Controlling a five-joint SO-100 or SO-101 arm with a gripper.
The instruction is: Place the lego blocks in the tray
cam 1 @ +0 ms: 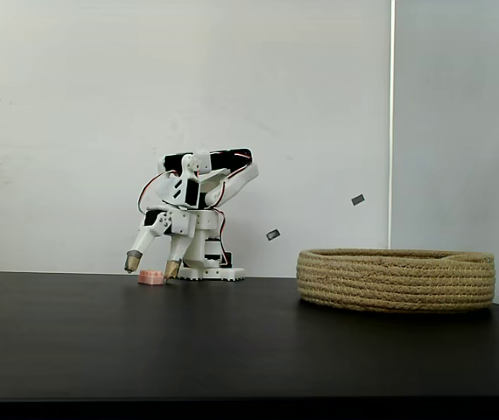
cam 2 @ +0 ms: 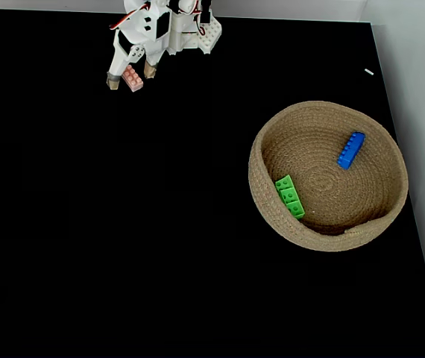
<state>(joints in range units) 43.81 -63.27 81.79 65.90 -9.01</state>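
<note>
Blue brick (cam 2: 350, 150), green brick (cam 2: 289, 196) in tray (cam 2: 324, 240); pink brick (cam 2: 132, 78) upper left on counter (cam 2: 123, 239), between wide-spread tool (cam 2: 130, 79) fingers.

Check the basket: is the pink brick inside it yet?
No, the pink brick sits on the table between the open jaws, far from the basket.
</note>
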